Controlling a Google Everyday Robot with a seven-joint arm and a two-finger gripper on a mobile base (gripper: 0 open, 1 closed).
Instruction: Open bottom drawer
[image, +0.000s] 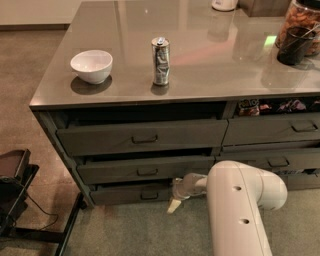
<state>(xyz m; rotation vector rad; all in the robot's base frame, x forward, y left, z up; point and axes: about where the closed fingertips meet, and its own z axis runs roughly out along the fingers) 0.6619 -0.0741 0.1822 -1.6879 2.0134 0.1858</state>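
The bottom drawer (127, 193) is the slimmest dark grey-green front at the foot of the left stack, with a small loop handle (149, 195) at its centre. It stands slightly out from the cabinet. My gripper (174, 201) is low, just off the floor, at the right end of this drawer's front, to the right of the handle. My white arm (240, 200) reaches in from the lower right and hides the cabinet behind it.
Two taller drawers (142, 136) (145, 170) sit above, both ajar. Another drawer stack (272, 130) is to the right. On the countertop (210, 55) stand a white bowl (92, 65), a can (160, 61) and a dark cup (294, 45). A black stand (15, 190) is at the left.
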